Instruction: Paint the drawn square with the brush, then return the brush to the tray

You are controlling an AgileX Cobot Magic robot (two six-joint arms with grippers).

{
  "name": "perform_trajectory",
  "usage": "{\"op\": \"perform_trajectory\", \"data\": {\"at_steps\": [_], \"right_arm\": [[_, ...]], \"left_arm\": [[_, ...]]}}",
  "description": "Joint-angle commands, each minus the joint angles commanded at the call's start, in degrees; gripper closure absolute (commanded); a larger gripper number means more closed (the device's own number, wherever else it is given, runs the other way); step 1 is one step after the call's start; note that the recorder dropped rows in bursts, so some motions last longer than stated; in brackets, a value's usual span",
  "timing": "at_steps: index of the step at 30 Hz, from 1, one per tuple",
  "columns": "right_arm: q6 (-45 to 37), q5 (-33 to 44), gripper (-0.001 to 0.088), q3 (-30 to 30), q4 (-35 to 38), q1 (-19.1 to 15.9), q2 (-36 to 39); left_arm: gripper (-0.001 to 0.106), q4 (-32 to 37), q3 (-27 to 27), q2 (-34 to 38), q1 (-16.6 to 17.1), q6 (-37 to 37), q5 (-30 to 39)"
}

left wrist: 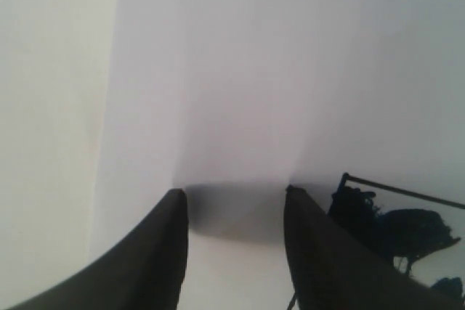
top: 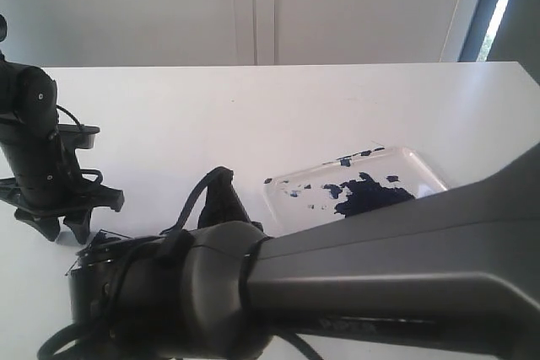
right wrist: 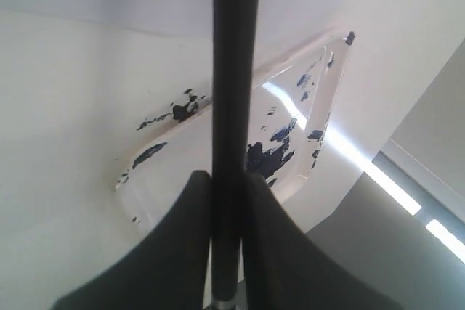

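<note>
My left pincer (left wrist: 234, 192) stands wide open and empty over the white paper sheet (left wrist: 240, 70). Just beside it is the thin black-outlined square (left wrist: 396, 226), smeared dark blue. My right pincer (right wrist: 227, 177) is clamped on the long thin black brush (right wrist: 236, 70). Farther right sits the glossy clear square tray (top: 418, 166), blotched with blue paint.
</note>
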Motion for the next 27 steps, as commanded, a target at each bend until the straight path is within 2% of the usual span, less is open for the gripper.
{"op": "perform_trajectory", "data": {"at_steps": [7,12,22,27], "right_arm": [[-0.3,0.0,0.0868,-2.6,-0.9,-3.1,0.0],[-1.6,0.0,0.0868,-2.8,-1.0,-3.8,2.2],[-1.6,0.0,0.0868,-3.4,-1.2,-3.2,5.0],[-1.6,0.0,0.0868,-3.4,-1.0,-1.4,4.9]], "left_arm": [[0.057,-0.3,0.0,0.0,0.0,0.1,0.1],[0.057,-0.4,0.0,0.0,0.0,0.1,0.1],[0.057,-0.5,0.0,0.0,0.0,0.1,0.1],[0.057,-0.5,0.0,0.0,0.0,0.1,0.1]]}}
